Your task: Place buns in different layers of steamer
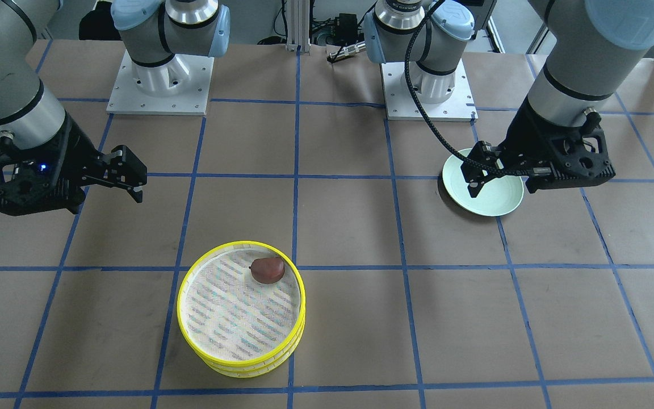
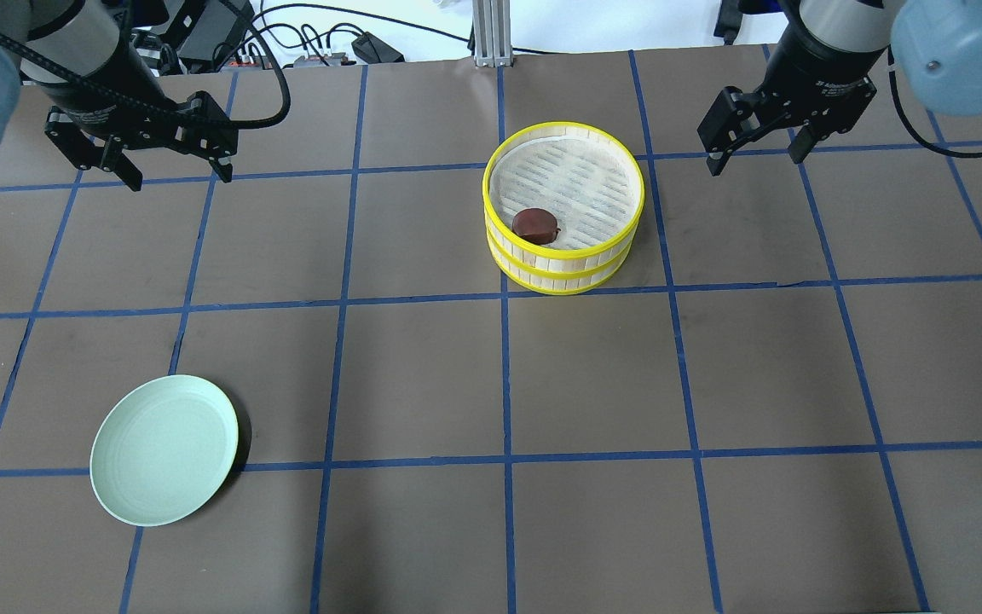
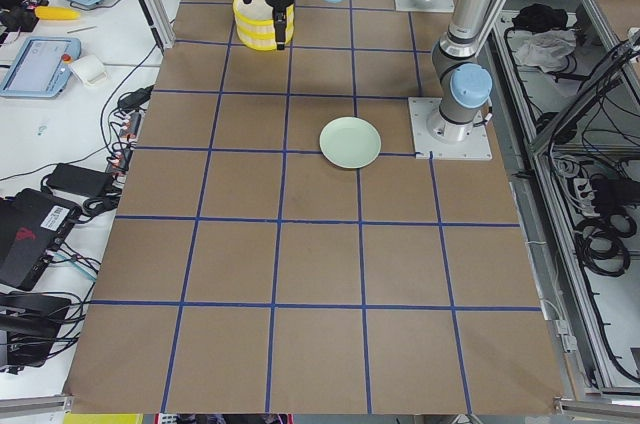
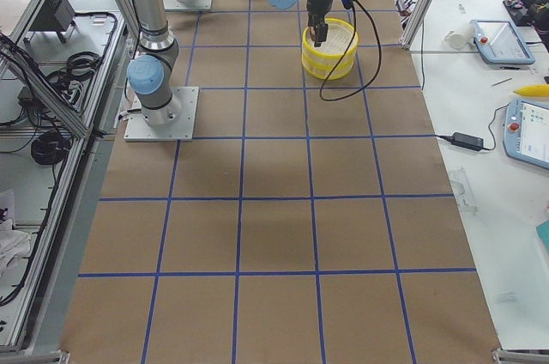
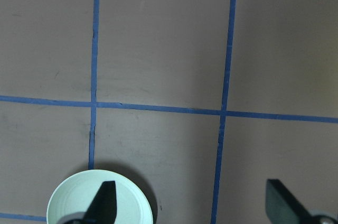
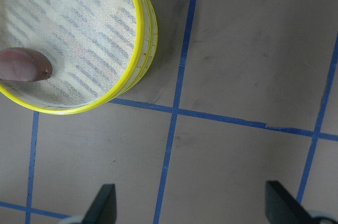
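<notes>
Two steamer trays with yellow rims are stacked [image 2: 576, 175], also seen in the front view [image 1: 230, 318]. The dark reddish-brown bun [image 2: 536, 225] lies on the top tray's mesh near its rim [image 1: 268, 269]. The cream-white bun shows in no view. My right gripper [image 2: 755, 162] is open and empty, raised beside the stack [image 1: 138, 184]. Its wrist view shows the trays [image 6: 79, 28] and the bun [image 6: 24, 65]. My left gripper [image 2: 180, 177] is open and empty, high above bare table beyond the pale green plate [image 1: 473, 180].
The pale green plate [image 2: 164, 449] lies empty on the robot's left side of the table and shows in the left wrist view [image 5: 74, 211]. Blue tape lines grid the brown table. Both arm bases stand at the table's robot side.
</notes>
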`<act>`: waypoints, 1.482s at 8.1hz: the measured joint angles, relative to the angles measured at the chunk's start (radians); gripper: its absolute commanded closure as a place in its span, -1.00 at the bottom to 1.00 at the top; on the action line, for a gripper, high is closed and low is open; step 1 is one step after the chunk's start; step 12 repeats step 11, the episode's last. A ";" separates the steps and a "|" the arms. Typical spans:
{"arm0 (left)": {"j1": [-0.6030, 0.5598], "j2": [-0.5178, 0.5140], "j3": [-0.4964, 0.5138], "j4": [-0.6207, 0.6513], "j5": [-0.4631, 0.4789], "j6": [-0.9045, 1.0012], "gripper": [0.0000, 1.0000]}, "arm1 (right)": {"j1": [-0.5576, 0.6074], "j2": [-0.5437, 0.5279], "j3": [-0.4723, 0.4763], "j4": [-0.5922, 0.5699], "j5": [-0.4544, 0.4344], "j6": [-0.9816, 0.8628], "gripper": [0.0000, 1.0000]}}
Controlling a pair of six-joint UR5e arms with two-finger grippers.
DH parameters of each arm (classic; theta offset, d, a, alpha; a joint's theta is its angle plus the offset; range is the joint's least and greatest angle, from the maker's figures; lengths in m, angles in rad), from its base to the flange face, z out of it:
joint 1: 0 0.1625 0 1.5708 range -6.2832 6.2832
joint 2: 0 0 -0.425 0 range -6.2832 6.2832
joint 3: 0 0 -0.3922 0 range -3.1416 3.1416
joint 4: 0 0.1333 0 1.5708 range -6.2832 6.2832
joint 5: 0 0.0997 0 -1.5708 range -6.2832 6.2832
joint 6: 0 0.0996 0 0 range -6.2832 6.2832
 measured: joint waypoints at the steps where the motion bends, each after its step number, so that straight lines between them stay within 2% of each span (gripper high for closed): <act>1: 0.007 0.016 -0.005 -0.025 0.002 0.002 -1.00 | 0.000 0.000 0.000 -0.002 -0.001 -0.001 -1.00; 12: 0.004 0.065 -0.053 -0.068 0.002 -0.007 -1.00 | -0.002 0.001 -0.001 -0.041 -0.017 -0.015 -1.00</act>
